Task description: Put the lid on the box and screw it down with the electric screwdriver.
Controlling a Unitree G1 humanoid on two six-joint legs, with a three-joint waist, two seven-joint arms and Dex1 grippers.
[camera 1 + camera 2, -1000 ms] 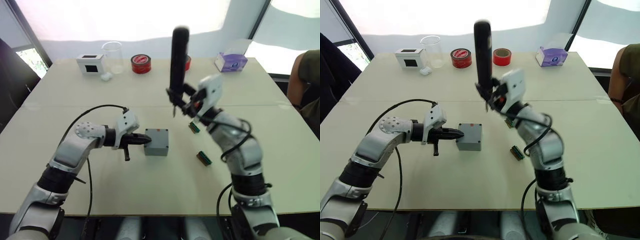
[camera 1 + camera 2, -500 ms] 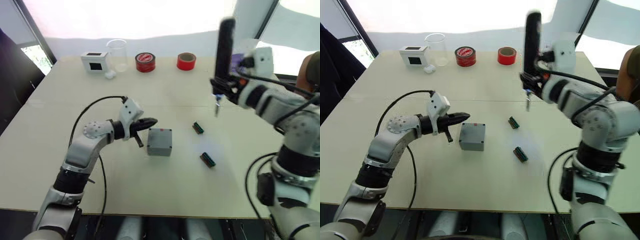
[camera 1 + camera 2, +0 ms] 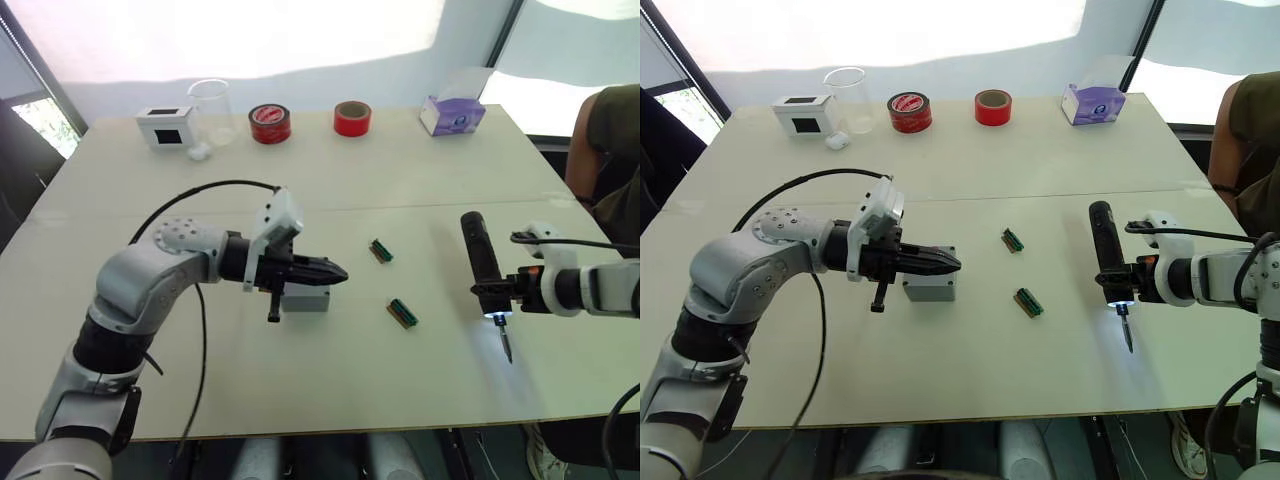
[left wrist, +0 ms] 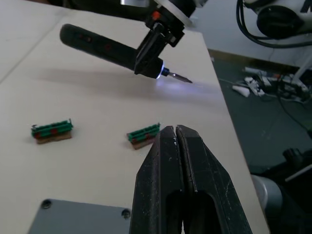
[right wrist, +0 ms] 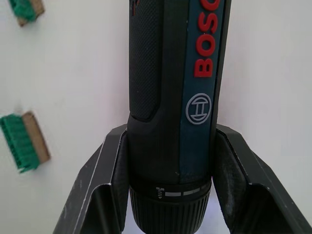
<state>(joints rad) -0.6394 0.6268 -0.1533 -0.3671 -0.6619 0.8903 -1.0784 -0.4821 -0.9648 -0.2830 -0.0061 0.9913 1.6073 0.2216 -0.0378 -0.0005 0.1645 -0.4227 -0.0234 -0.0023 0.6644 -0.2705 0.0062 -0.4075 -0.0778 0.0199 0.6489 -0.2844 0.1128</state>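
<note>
The screwdriver is held low over the tabletop at the right of the head view, bit toward the near edge, tip light on. The right gripper is clamped on its black body near the collar, fingers on both sides. The tool is judged stiff, fairly heavy for its width, and smooth; the textured part is the best place to take it.

The box sits at the centre with the lid already on, screws seen at the corners. Judged rigid plastic, light, likely to slide when pushed; the side walls are the place for bracing. The left gripper hovers over it, fingers pressed together, holding nothing.

A clear cup at upper left looks empty. The tissue box at upper right has a tissue sticking out. What the white box holds cannot be told.
</note>
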